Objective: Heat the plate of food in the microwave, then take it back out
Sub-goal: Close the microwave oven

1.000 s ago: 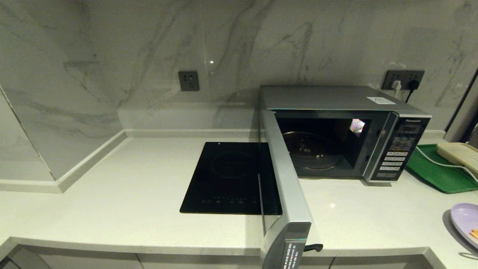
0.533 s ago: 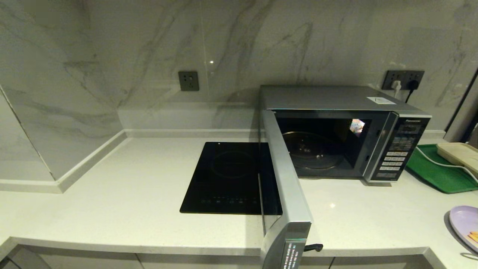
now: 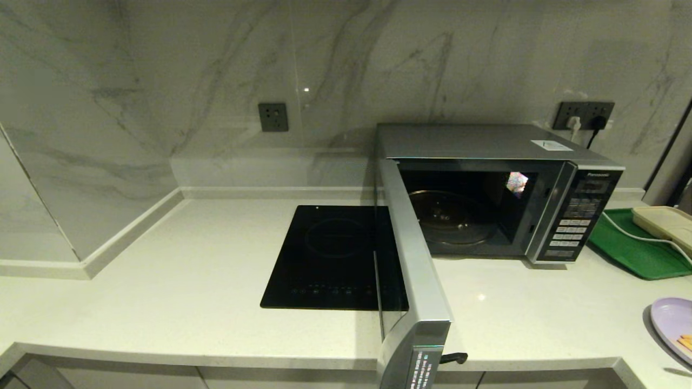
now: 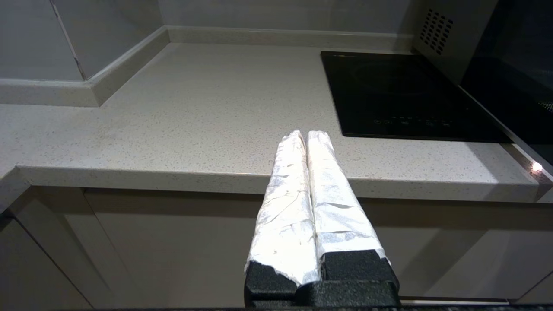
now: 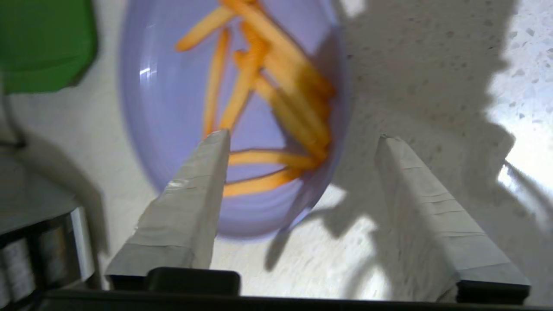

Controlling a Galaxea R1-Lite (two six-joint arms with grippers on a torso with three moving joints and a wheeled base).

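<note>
Hovering spread right gripper over round lilac plate of food, speckled countertop, left gripper pressed together

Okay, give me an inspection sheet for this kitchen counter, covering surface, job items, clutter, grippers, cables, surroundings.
Surface: pale speckled countertop.
Job's things: microwave door swung wide open, glass turntable bare; plate of food sits on the counter at far right, not yet inside.
Clutter: black induction cooktop; green tray carrying a cream slab.
Grippers: right gripper open, above the plate's edge, holding nothing; left gripper shut, parked before the counter's front edge.
Cables: white cord across the tray; plugs in the wall socket.
Surroundings: marble wall, second socket.
</note>
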